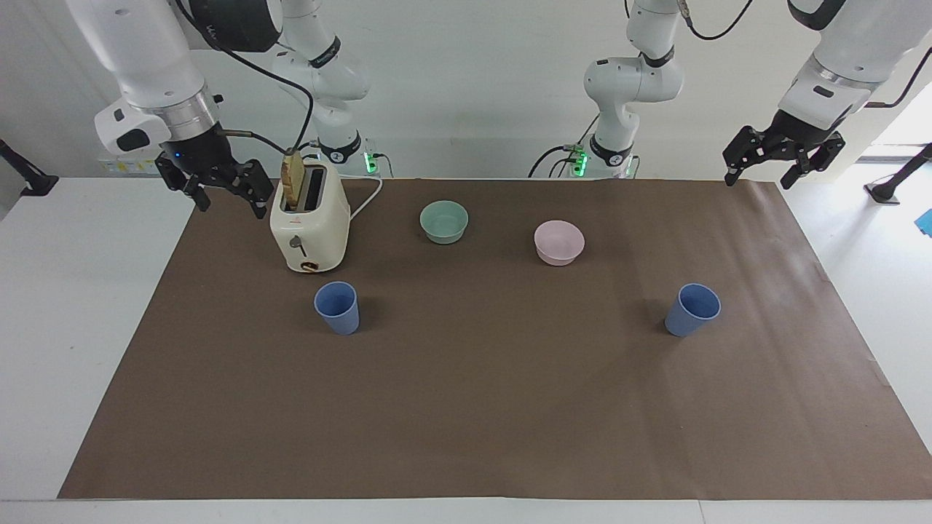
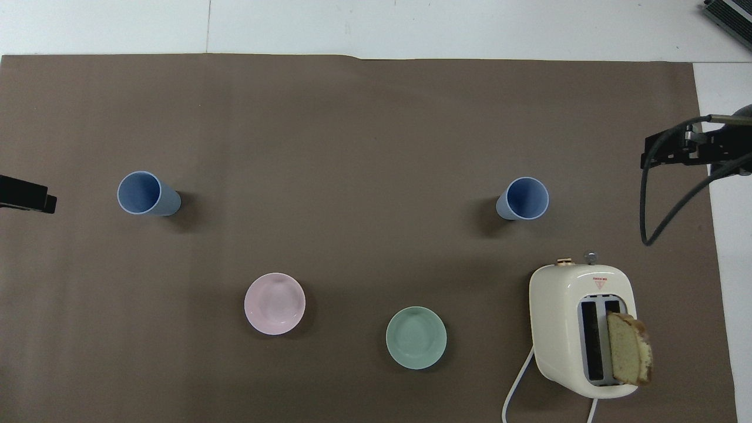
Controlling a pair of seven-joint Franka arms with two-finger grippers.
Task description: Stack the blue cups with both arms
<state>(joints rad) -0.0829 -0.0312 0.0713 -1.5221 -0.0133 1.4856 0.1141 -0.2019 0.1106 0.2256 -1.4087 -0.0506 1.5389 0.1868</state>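
My workspace is brightly and evenly lit from above, with no dim corners; the brown mat (image 1: 466,407) takes the light flatly, save a pale sheen near its edge at my left arm's end, and the white table (image 1: 73,291) around it runs close to washed out. Shadows are short and soft; each blue cup (image 2: 147,194) (image 2: 523,200) drops a small blurred patch beside its base, and the toaster (image 1: 309,225) darkens the mat at its foot. Both views are sharp across the frame, with no motion blur.
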